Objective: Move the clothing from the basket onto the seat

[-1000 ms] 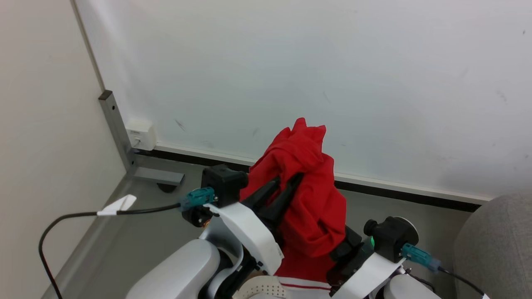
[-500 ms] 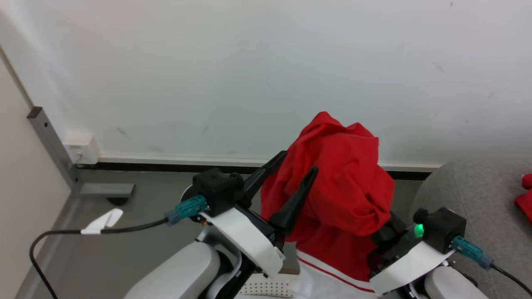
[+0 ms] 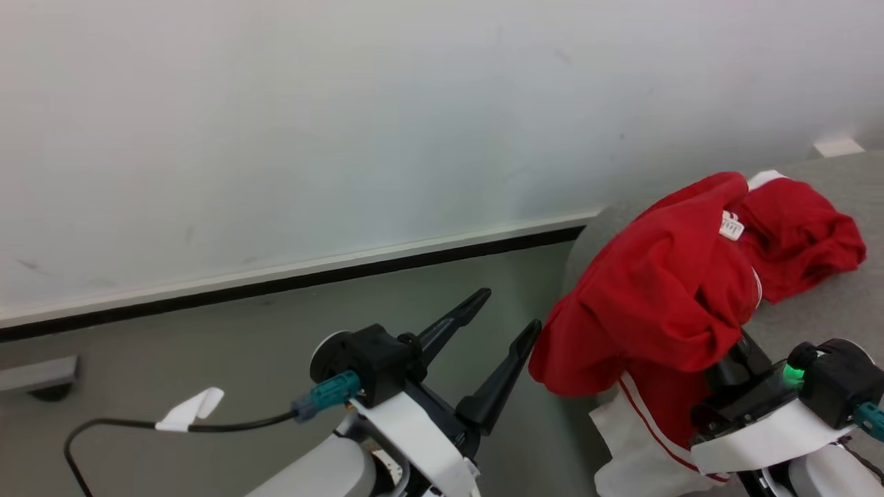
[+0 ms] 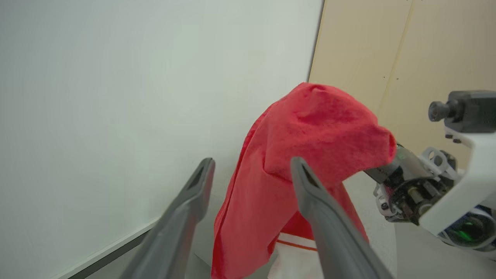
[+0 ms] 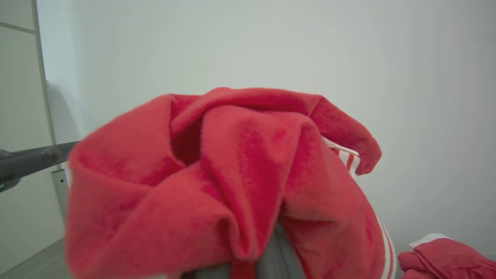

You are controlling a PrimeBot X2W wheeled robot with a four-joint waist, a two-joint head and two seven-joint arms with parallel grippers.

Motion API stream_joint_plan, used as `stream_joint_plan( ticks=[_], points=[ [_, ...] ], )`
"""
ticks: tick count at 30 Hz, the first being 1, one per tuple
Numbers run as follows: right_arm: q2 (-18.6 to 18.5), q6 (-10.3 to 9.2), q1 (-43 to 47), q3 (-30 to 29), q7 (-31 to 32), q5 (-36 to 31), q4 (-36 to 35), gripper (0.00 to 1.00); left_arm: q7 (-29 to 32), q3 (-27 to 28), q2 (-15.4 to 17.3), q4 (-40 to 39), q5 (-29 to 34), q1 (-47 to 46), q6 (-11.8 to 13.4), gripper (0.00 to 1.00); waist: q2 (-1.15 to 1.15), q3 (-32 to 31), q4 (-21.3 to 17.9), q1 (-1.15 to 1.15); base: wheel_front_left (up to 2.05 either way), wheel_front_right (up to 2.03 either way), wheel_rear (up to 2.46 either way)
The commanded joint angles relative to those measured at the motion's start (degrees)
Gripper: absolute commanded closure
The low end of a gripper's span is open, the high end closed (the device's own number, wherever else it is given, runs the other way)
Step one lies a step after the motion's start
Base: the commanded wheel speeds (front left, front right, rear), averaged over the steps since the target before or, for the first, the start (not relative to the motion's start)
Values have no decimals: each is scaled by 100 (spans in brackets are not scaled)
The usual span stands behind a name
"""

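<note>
Our left gripper (image 3: 509,310) stands released, its two long dark fingers (image 4: 319,209) spread wide with nothing between them. Grey floor (image 3: 276,324) and a white wall (image 3: 345,138) lie beyond its tips.

Just to the right of those open jaws, near the right-hand finger but apart from it, hangs a soft, bright red garment (image 3: 663,297) with a white panel and thin red stripes at its lower edge. Our right gripper (image 5: 269,257) is clenched on this red garment. The fabric bunches over and around its fingers, and a sliver of grey finger shows between the folds in the right wrist view.

The cloth drapes down either side of the right jaws, above the rounded edge of a large, light grey, woven upholstered seat (image 3: 839,304). We cannot tell whether its hem touches the seat. Past the right jaws' tips and a little to their right, a second red garment (image 3: 801,235), crumpled and with a white corner showing, lies on the seat.

In the left wrist view the held cloth rises beyond the gap of the left jaws, with our right wrist to its right. A black cable (image 3: 238,420) with a white tag trails from the left wrist.
</note>
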Motion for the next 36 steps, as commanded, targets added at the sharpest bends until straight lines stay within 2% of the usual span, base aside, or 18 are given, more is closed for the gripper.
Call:
stream_joint_plan(
  ticks=[1, 9, 17, 25, 28, 36],
  points=[
    [-20, -13, 76, -65, -19, -41, -65, 100, -45, -8, 9, 10, 47, 61, -8, 0, 0, 170, -431, 0, 0, 0, 0],
    [-42, -13, 439, -431, 14, -165, -385, 100, -105, -162, -35, 163, 193, -12, -83, 0, 0, 349, -995, 0, 0, 0, 0],
    [-124, -13, 619, -634, 99, -240, -688, 100, -133, -271, -102, 305, 240, -18, -121, 0, 0, 416, -1150, 0, 0, 0, 0],
    [-332, -13, 195, -1144, 155, -208, -835, 100, 25, -292, -27, 199, 292, -254, -148, 0, 0, 867, -948, 0, 0, 0, 0],
    [-305, -13, -150, -1479, 251, 227, -790, 100, 198, -285, 76, 84, 390, -485, -168, 0, 0, 1313, -794, 0, 0, 0, 0],
    [-950, -13, -1262, -2538, 521, 700, -279, 100, 449, -169, 351, -140, 476, -955, -241, 0, 0, 2319, -312, 0, 0, 0, 0]
  ],
)
